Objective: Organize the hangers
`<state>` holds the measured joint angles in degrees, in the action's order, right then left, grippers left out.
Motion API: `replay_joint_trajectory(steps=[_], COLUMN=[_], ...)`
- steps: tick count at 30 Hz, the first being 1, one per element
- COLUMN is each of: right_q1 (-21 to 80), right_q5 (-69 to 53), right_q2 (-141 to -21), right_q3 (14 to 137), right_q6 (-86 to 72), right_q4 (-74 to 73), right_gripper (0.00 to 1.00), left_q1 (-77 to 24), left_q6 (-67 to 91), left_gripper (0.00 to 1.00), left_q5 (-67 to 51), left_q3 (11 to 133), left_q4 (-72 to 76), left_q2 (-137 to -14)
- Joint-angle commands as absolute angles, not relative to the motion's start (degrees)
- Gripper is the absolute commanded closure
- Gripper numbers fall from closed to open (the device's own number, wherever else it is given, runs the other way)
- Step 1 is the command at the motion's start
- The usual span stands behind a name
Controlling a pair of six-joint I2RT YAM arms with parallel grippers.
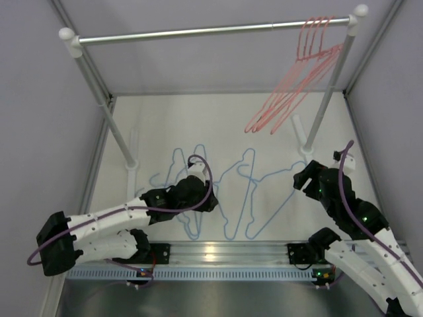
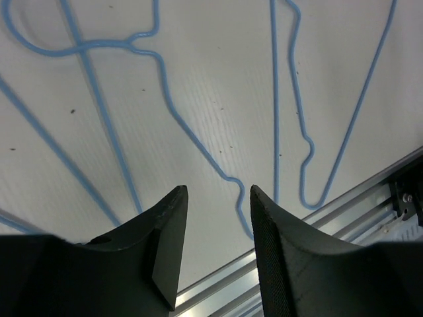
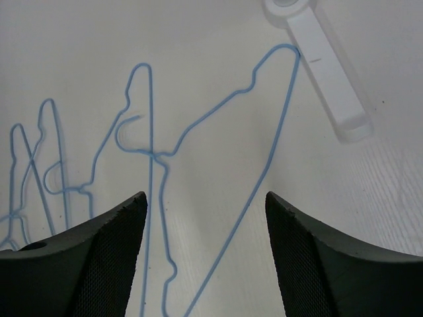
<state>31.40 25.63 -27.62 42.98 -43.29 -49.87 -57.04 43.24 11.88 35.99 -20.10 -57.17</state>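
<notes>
Several pink-red hangers hang by their hooks at the right end of the silver rail, their bodies slanting down to the left. Several light blue hangers lie flat and overlapping on the white floor. My left gripper is open and empty, low over the left blue hangers. In the left wrist view a blue wire runs under the gap, close to the right finger. My right gripper is wide open and empty above the rightmost blue hanger, apart from it in the right wrist view.
The rail stands on two slanted posts with white feet. An aluminium track runs along the near edge and also shows in the left wrist view. Grey walls close in the left, right and back.
</notes>
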Motion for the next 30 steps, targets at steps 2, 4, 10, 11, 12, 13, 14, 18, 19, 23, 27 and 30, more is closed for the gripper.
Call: replay_joint_trajectory(steps=[2, 4, 10, 11, 12, 13, 14, 18, 19, 23, 27, 30], right_q1=[32.26, 32.26, 32.26, 32.26, 32.26, 32.26, 32.26, 32.26, 32.26, 32.26, 32.26, 32.26], right_q5=[23.47, 22.85, 23.2, 23.12, 23.03, 22.94, 22.85, 22.76, 22.59, 22.41, 22.32, 22.5], right_q2=[-29.53, -30.32, -29.53, -29.44, -29.27, -29.09, -29.09, -28.48, -28.39, -28.12, -27.69, -26.99], right_q3=[41.75, 41.13, 40.52, 40.43, 40.43, 40.43, 40.43, 40.17, 40.08, 39.99, 39.73, 39.46], right_q6=[-44.65, -44.82, -44.91, -45.0, -45.0, -45.09, -45.09, -45.09, -45.26, -45.44, -45.53, -45.44], right_q4=[-40.88, -40.34, -40.34, -40.25, -40.34, -40.25, -40.34, -40.43, -40.43, -40.34, -40.43, -40.43], right_gripper=[0.31, 0.31, 0.31, 0.31, 0.32, 0.32, 0.32, 0.32, 0.32, 0.32, 0.32, 0.32], left_q1=[-62.74, -63.63, -67.58, -68.37, -68.81, -69.25, -69.95, -70.58, -70.58, -70.49, -69.17, -66.89], left_q6=[45.35, 45.79, 46.41, 46.41, 46.32, 46.14, 45.62, 45.0, 44.74, 42.02, 40.08, 40.08], left_gripper=[0.52, 0.51, 0.52, 0.52, 0.52, 0.52, 0.52, 0.52, 0.53, 0.52, 0.52, 0.53], left_q5=[12.22, 11.34, 10.28, 10.28, 10.46, 10.98, 11.25, 13.62, 14.49, 22.82, 24.44, 22.69], left_q3=[38.23, 39.63, 44.64, 45.43, 46.4, 48.58, 49.65, 53.52, 54.22, 60.01, 64.06, 66.17], left_q4=[-8.98, -5.37, 1.82, 2.37, 2.55, 2.55, 2.46, 2.29, 2.2, 0.09, -2.11, -2.29], left_q2=[-64.39, -67.92, -81.11, -82.6, -85.66, -87.09, -88.67, -94.65, -96.31, -99.83, -103.09, -105.38])
